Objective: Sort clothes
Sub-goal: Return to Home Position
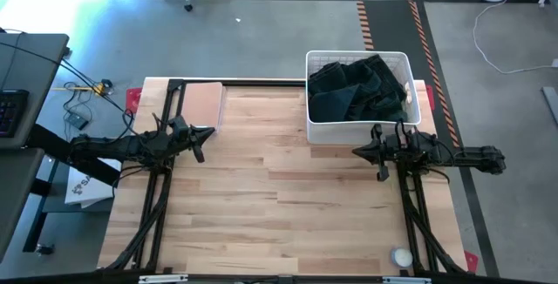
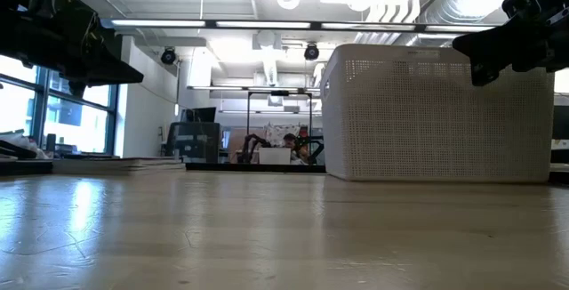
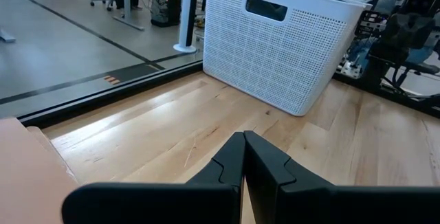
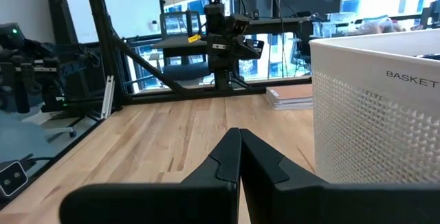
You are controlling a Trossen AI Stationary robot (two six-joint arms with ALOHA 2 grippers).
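High view: the clothes lay heaped inside the white lattice basket, a dark pile of black and dark green fabric that filled it almost to the rim. The basket stood at the far right of the wooden table.

The right gripper hung over the table just in front of the basket's near wall, pointing toward the table's middle. It was outside the basket and touched neither the basket nor the clothes. In the right wrist view its two dark fingers were pressed together with nothing between them, and the basket's wall stood close beside them.

The left gripper hung on the opposite side of the table, well apart from the basket and the clothes, pointing toward the middle. A flat tan board lay just beyond it at the far left of the table. In the left wrist view its fingers were likewise clamped on each other and held nothing, with the basket across the bare wood ahead.

The low view showed both arms raised clear of the tabletop, and the basket's wall hid the clothes there. A small white round object sat at the table's near right edge.
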